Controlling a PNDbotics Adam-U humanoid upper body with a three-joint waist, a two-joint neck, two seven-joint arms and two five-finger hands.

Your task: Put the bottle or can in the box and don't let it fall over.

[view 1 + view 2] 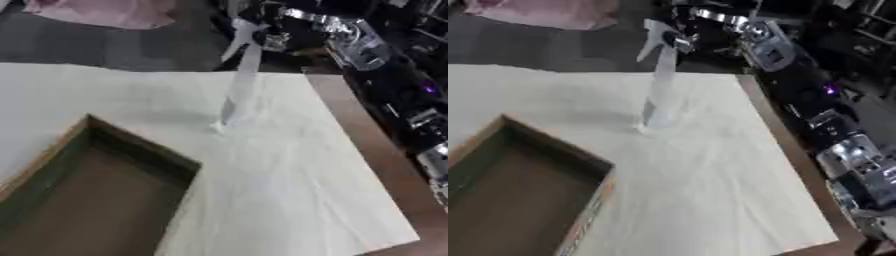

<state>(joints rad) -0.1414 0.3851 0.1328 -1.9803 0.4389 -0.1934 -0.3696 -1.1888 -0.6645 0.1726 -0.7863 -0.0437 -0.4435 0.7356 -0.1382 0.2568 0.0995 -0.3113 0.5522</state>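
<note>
A tall white spray bottle (241, 85) stands on the white table cloth (289, 180), its base near the middle and its top leaning slightly right. My right arm (798, 75) comes in from the right edge. My right hand (273, 36) is at the bottle's spray head, dark fingers open at the neck just under the nozzle. The open brown cardboard box (105, 205) lies at the lower left with nothing inside, its near corner well left of and below the bottle. My left hand shows in no view.
The table's bare brown edge (385, 165) runs down the right side, under my right arm. A pink cloth (105, 12) lies beyond the far edge at the top left. Dark floor (79, 45) lies beyond the table.
</note>
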